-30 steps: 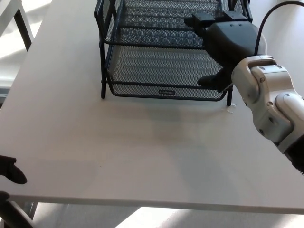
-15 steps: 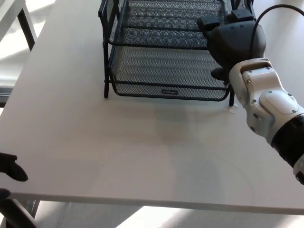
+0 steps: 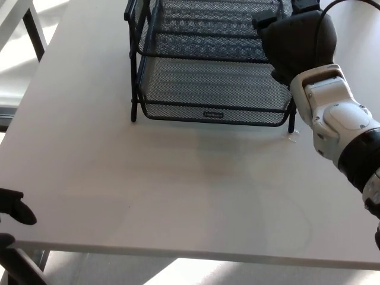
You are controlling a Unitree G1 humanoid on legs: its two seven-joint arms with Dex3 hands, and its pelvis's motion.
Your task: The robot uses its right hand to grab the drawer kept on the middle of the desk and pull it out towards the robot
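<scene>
Over the last second the right robot hand (image 3: pixel 297 44) has travelled up and back in the frame, from low over the front right of the drawer (image 3: pixel 214 89) to a spot in the upper right, beside the rack's right rear edge. Part of that shift is the camera's own, since the whole wire rack (image 3: pixel 142 56) has slid slightly rightward and downward in the picture; even so, the hand has moved relative to the mesh, and its dark thumb tip no longer hangs near the lower tray's front rail.

Whether its fingers are apart or together cannot be told, because the black palm hides them and they merge with the dark wire behind. No clamp on any rail is visible.

The drawer, a black mesh tray with a small label on its front lip, sits in the upper middle of the frame on the white desk (image 3: pixel 178 190), its front edge about level with the rack's feet, so it looks not yet pulled out. At the lower left edge, the left robot hand (image 3: pixel 15 208) shows only as a dark tip, holding nothing visible.

My reading is that the grasp has not been secured, and the hand is closing at the rack's right side.
</scene>
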